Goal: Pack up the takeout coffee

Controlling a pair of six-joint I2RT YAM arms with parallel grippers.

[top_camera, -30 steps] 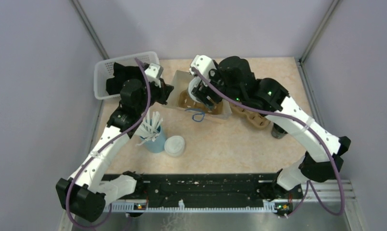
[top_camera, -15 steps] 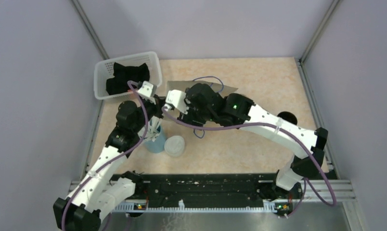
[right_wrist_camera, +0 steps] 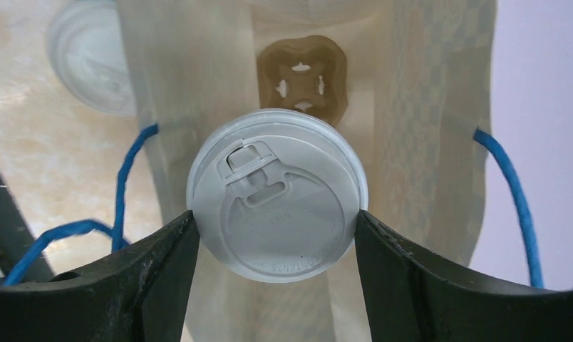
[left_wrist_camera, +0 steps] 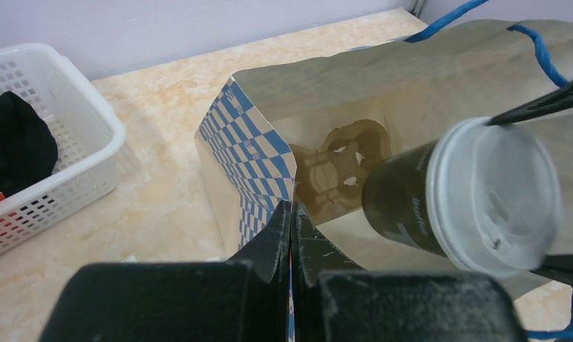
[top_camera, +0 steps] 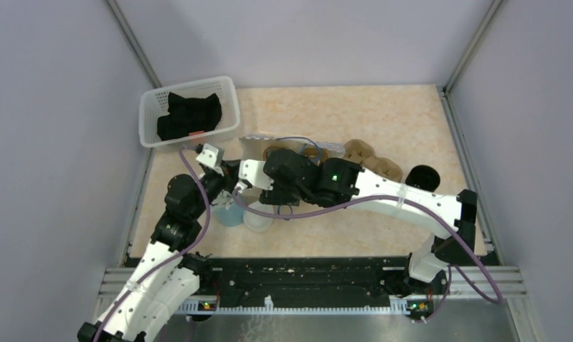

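The jaws of the right gripper [right_wrist_camera: 273,222] grasp the takeout coffee [right_wrist_camera: 276,203] by its lid, tipped toward the mouth of the paper bag [left_wrist_camera: 249,135] near the tabletop's middle, which the left gripper [left_wrist_camera: 291,214], jaws clenched on its lip, apparently holds open toward the cup carrier [right_wrist_camera: 301,75] inside.

Soft, even overhead light fills every view and leaves only faint shadows. In the left wrist view the dark fingers [left_wrist_camera: 273,246] are sharp, the coffee cup [left_wrist_camera: 401,205] just right of them slightly soft, and the paper bag [left_wrist_camera: 255,142] beyond them shaded inside. In the right wrist view the lid [right_wrist_camera: 276,206] between the fingers [right_wrist_camera: 155,278] is sharp, the fingers flat black.
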